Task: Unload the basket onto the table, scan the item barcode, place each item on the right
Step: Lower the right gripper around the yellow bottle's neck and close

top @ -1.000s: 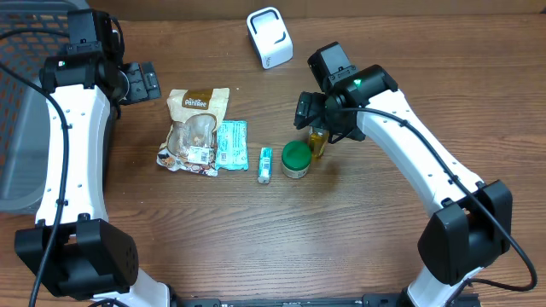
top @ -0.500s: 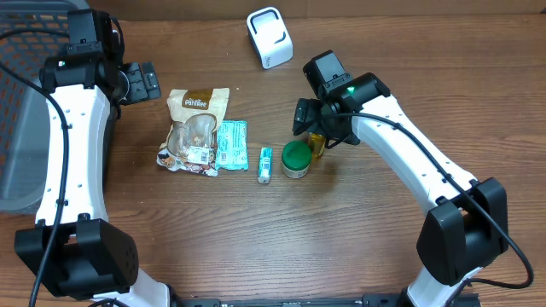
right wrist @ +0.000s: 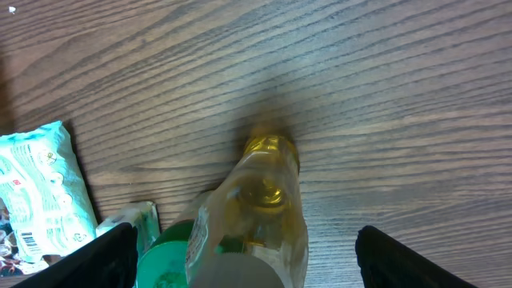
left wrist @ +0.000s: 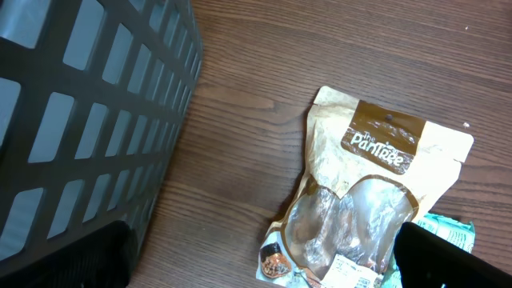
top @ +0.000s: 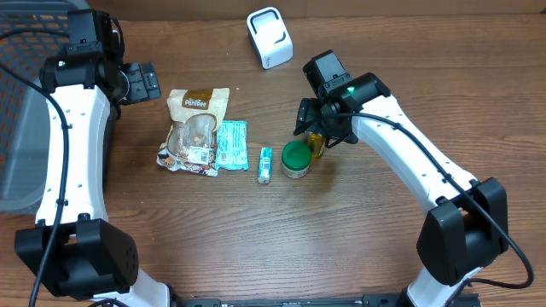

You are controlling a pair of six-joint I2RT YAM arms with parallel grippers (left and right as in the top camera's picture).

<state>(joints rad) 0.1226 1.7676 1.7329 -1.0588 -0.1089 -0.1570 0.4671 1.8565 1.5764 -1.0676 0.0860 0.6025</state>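
Item: yellow bottle [right wrist: 260,208], beside green-lidded jar [top: 296,158]. My right gripper [right wrist: 244,248] narrowed around it, not yet clenched; scan pending.

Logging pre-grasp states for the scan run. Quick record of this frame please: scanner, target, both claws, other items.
scanner: white boxy barcode scanner, far side of the table, nothing touching it
target: small yellow clear plastic bottle, beside green-lidded round jar
right claw: open, one finger on each side of the bottle, not gripping
left claw: open, empty, raised beside tan snack pouch, next to black mesh basket
other items: teal flat packet, small teal tube
scan: not yet done
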